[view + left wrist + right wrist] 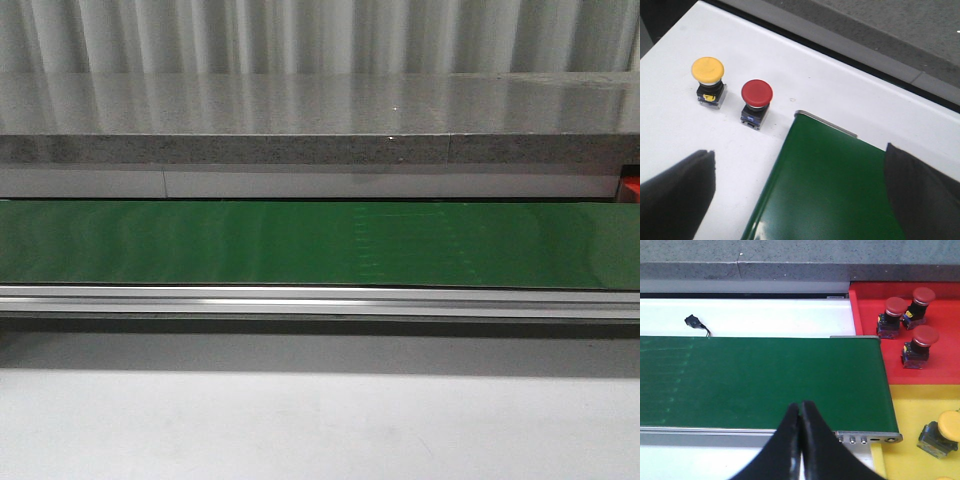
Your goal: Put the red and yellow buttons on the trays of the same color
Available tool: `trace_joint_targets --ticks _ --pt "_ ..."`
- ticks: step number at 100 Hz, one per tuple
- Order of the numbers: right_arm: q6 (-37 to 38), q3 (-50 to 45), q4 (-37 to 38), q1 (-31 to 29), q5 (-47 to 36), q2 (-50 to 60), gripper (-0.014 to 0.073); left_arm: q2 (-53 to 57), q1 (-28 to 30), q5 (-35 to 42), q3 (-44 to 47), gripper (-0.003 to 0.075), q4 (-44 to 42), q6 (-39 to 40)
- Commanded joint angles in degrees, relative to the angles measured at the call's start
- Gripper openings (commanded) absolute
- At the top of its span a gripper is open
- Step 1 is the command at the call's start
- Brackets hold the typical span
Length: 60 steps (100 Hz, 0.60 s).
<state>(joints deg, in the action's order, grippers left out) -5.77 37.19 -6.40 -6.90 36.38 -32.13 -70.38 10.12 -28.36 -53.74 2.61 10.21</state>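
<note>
Clearly our left gripper (800,200) is nearer: jaws wide apart and empty, with the red button (756,97) and yellow button (708,75) upright ahead, off toward one finger. Our right gripper (800,440) is closed on nothing, beside the trays.

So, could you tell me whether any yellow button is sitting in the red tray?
No, the red tray holds only three red buttons, while the yellow button lies in the yellow tray.

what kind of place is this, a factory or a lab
Likely a lab or test cell mimicking a factory sorting line: a green conveyor belt on an aluminium frame, push buttons such as the red button waiting beside it, and a red tray and yellow tray at its end.
</note>
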Motion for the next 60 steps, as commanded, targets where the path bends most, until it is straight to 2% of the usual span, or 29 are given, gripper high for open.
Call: trace_joint_targets --ticks 1,21,60 --pt "-0.64 1.61 0.10 0.12 -3.58 0.05 -0.0068 -4.50 1.36 3.81 -4.77 0.0648 1.01 0.58" --pt "-0.64 1.61 0.10 0.12 -3.58 0.05 -0.0068 -16.24 3.37 3.68 -11.46 0.0648 1.94 0.58" --pt "-0.64 1.61 0.10 0.12 -3.58 0.05 -0.0068 -30.78 4.03 3.68 -21.21 0.0648 3.14 0.62"
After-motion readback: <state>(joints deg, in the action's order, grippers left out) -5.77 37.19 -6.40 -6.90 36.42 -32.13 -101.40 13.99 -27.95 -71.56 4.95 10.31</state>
